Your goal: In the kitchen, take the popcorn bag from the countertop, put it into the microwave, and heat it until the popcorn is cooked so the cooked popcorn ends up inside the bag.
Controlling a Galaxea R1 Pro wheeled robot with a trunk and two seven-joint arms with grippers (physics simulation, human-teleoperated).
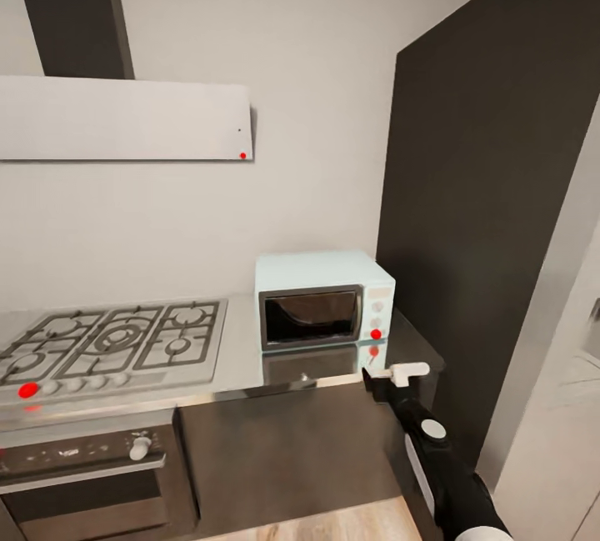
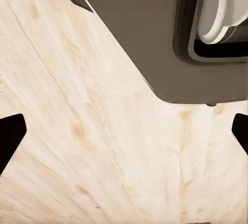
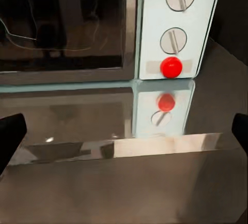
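The microwave [image 1: 323, 298] sits door closed on the countertop [image 1: 242, 358], right of the hob [image 1: 112, 341]. The right gripper [image 3: 124, 131] hovers near its red button [image 3: 171, 67], jaws spread; the left gripper [image 2: 124, 131] is spread too.

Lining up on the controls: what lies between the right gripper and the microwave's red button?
Only bare countertop, mirroring the red button; the right wrist view shows it. The right gripper sits at the counter's edge.

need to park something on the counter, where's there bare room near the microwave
Bare strip of countertop between the gas hob and the microwave. A narrower band runs in front of the microwave door to the counter edge, where the right gripper hovers. Right of the microwave, a small patch before the dark wall panel.
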